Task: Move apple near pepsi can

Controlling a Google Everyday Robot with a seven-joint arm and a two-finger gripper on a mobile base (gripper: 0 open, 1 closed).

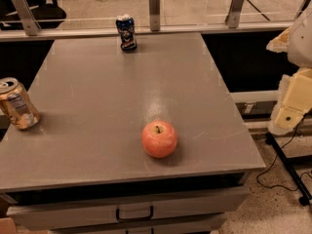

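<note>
The red-orange apple (159, 139) sits stem up on the grey table top (107, 96), near the front edge and a little right of centre. The dark blue pepsi can (126, 32) stands upright at the far edge, left of centre, well apart from the apple. My gripper (291, 104) shows as cream-coloured parts at the right edge of the view, beyond the table's right side and away from both things. It holds nothing that I can see.
A gold-tan dented can (17, 104) stands tilted at the table's left edge. Drawers with a dark handle (134, 213) are below the front edge. A glass railing with metal posts (154, 8) runs behind the table. Cables (287, 165) lie on the floor at right.
</note>
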